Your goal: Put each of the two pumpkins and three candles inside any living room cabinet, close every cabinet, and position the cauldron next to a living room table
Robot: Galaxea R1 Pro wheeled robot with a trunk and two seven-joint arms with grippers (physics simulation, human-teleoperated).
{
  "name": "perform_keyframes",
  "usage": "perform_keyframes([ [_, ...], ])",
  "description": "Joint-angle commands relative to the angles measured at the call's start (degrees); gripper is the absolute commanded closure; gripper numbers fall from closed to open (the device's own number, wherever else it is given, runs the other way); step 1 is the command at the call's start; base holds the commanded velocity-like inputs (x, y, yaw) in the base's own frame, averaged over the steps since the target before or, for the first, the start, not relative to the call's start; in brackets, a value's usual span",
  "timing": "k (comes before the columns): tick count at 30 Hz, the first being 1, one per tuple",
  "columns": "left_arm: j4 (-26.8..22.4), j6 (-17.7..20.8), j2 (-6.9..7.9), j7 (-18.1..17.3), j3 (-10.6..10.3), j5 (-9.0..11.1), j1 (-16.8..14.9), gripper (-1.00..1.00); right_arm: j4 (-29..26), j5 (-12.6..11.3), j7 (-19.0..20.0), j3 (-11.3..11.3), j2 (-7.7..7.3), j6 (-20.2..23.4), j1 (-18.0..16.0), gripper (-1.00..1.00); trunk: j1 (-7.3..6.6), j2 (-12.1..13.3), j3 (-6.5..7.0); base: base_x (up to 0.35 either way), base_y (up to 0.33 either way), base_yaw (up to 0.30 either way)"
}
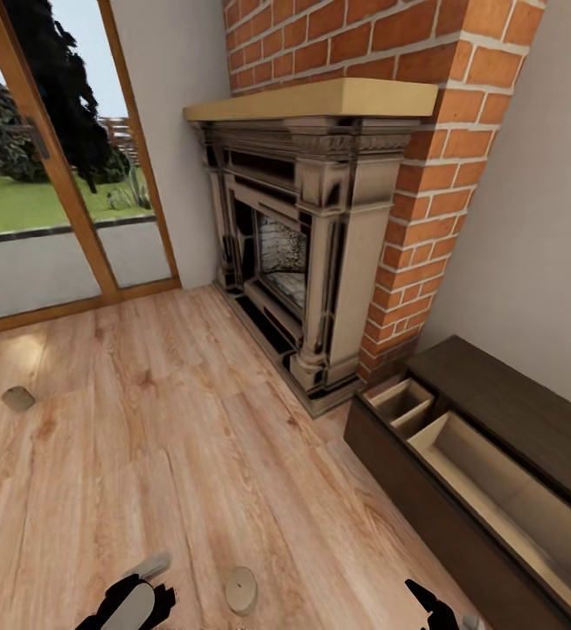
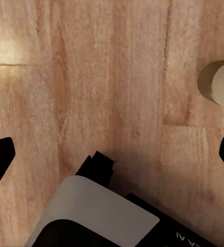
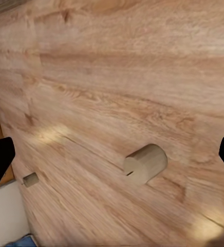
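A beige-grey candle (image 1: 240, 589) stands upright on the wood floor, between my two grippers. The left wrist view catches the candle (image 2: 220, 82) at its edge, and in the right wrist view this candle (image 3: 145, 163) lies near the middle. Another candle (image 1: 17, 399) rests far to the left; the right wrist view shows that candle (image 3: 30, 179) small and distant. My left gripper (image 1: 132, 604) (image 2: 112, 157) is open and empty above the floor. My right gripper (image 1: 434, 608) (image 3: 112, 157) is open too, holding nothing. The dark-brown cabinet (image 1: 407, 477) stands at right with drawers pulled open. The pumpkins, cauldron and table are out of view.
A red-brick fireplace (image 1: 311, 236) with a dark surround stands ahead against the wall. Wood-framed glass doors (image 1: 49, 175) fill the left wall. Light plank floor (image 1: 163, 420) stretches between them. A grey and black part of the robot (image 2: 96, 216) sits under the left gripper.
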Motion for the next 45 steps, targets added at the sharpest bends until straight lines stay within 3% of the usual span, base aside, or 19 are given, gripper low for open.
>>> perform_keyframes([
  [1,-0.1,-0.1,0.06,0.3,-0.2,0.3,-0.1,-1.00,0.0,-0.4,0.1,-0.2,0.01,0.5,0.0,-1.00,-0.01,0.0,-0.05,0.000,0.000,0.281],
  [12,2.9,-0.8,0.06,0.3,0.0,0.1,-0.1,-1.00,0.0,-0.3,0.1,-0.2,0.08,0.4,0.0,-1.00,-0.01,0.0,-0.05,0.000,0.000,0.281],
  [23,3.1,-0.8,0.06,0.3,0.0,0.1,-0.1,-1.00,0.1,-0.3,0.1,0.0,0.10,-2.4,0.0,-1.00,-0.01,0.0,-0.05,0.000,0.000,0.281],
  [41,3.3,-0.8,0.06,0.2,0.1,0.1,-0.1,-1.00,0.0,-0.3,0.0,0.1,0.27,-2.8,0.0,-1.00,-0.01,0.0,-0.05,0.000,0.000,0.282],
  [45,3.3,-0.8,0.06,-1.2,0.0,0.1,-0.1,-1.00,0.0,-0.3,0.0,0.1,0.27,-2.8,0.0,-1.00,-0.01,0.0,-0.05,0.000,0.000,0.285],
])
